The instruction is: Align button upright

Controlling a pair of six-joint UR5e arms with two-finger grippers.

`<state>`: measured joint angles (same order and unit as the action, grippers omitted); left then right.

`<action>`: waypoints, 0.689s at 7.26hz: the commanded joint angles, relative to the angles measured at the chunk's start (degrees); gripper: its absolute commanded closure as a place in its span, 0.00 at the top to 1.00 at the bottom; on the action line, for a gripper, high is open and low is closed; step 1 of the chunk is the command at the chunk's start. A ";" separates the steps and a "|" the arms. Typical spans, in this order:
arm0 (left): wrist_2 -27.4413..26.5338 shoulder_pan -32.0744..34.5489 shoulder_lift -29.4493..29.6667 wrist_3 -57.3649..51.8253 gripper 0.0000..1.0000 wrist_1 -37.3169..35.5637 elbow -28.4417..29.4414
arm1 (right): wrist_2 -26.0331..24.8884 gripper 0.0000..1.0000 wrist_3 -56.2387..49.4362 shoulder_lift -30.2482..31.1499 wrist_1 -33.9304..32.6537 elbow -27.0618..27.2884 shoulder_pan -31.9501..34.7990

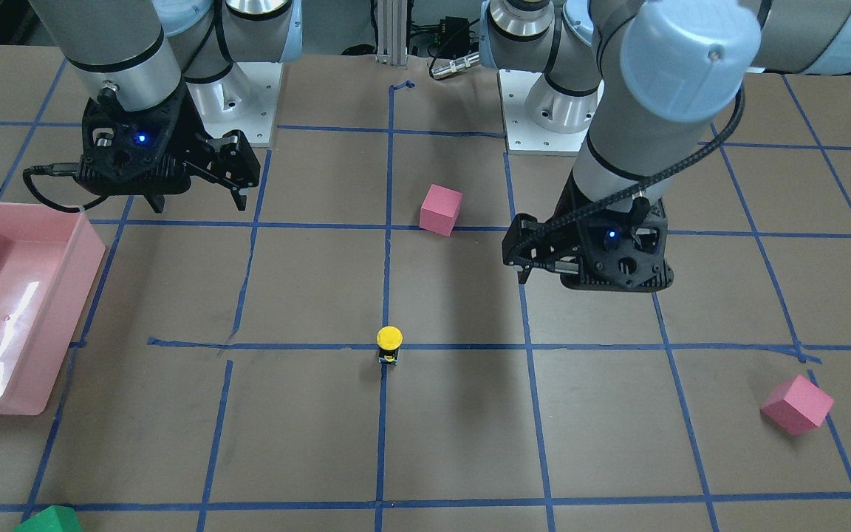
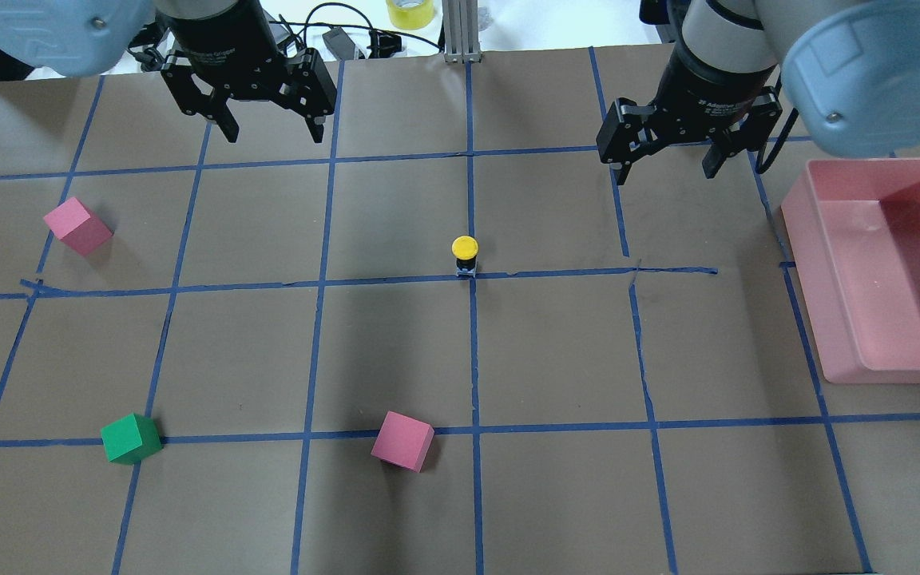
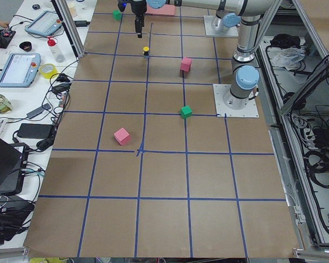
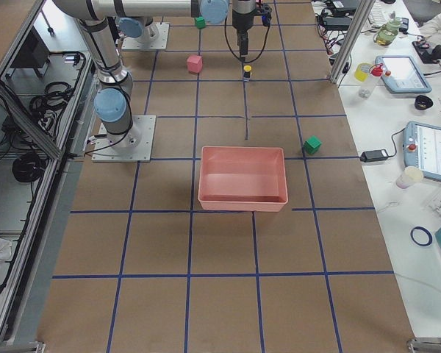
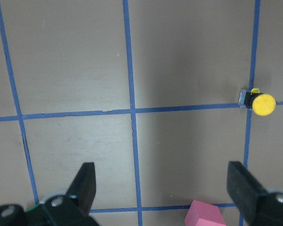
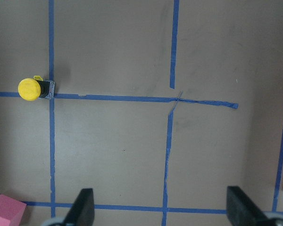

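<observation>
The button [image 2: 465, 255] stands upright on the crossing of blue tape lines at the table's middle, yellow cap up and black base down. It also shows in the front view [image 1: 389, 346], the left wrist view [image 5: 259, 102] and the right wrist view [image 6: 33, 89]. My left gripper [image 2: 274, 132] hangs open and empty above the table, to the left of the button. My right gripper [image 2: 664, 172] hangs open and empty, to the right of the button. Neither touches the button.
A pink bin [image 2: 899, 375] sits at the right edge of the table. One pink cube [image 2: 77, 226] lies at the left and another pink cube [image 2: 402, 441] lies nearer the robot than the button. A green cube [image 2: 131, 438] lies at the near left.
</observation>
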<state>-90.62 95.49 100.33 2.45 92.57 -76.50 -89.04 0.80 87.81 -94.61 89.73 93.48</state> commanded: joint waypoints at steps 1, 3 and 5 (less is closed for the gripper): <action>1.84 0.39 -4.07 3.50 1.00 -1.94 -3.72 | -0.08 1.00 -0.01 -1.05 -1.63 0.09 0.03; 1.59 0.48 -5.31 6.08 1.00 -11.41 -9.69 | 0.09 1.00 -0.27 -2.81 -1.81 0.09 0.03; 0.54 0.48 -6.02 5.81 1.00 -11.11 -10.42 | -1.13 1.00 -0.97 -2.73 -0.76 -0.17 -0.75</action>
<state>-89.46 95.97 94.77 8.26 81.70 -86.15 -89.19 0.48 85.20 -96.09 89.73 93.36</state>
